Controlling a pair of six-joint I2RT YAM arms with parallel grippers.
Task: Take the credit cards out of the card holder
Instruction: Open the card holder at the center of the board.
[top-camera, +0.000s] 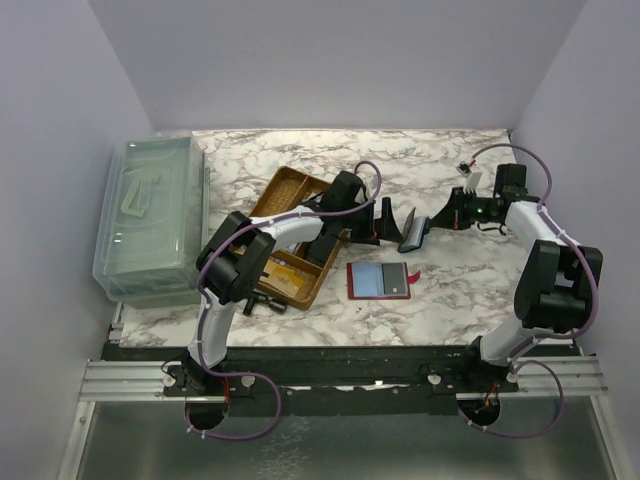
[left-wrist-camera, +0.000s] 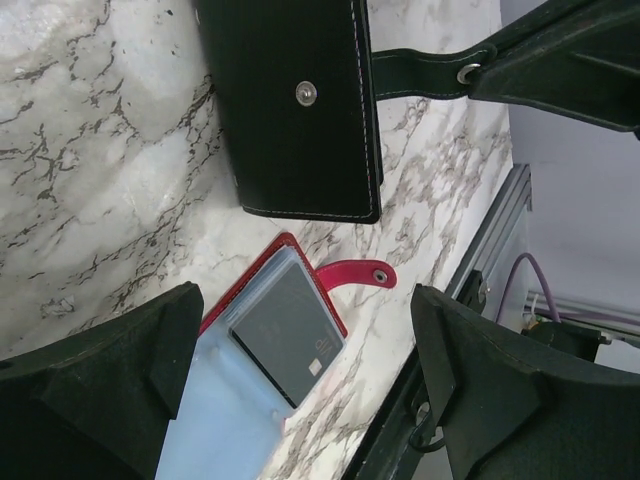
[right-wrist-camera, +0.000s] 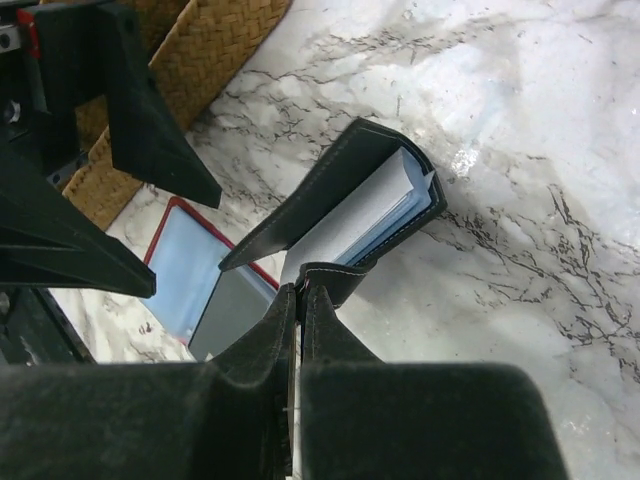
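Pinches black card holder by its strap in clamped right tool; holds left tool spread wide. Looks light and floppy, with likely slick cards; calls for nipping exposed card edges.

Left arm and right arm: white tubular links joined by bulky black joint housings. A thin purple cable follows each arm and loops beneath its base. The left gripper and right gripper end in matte black, wedge-shaped fingers with flat inner faces.
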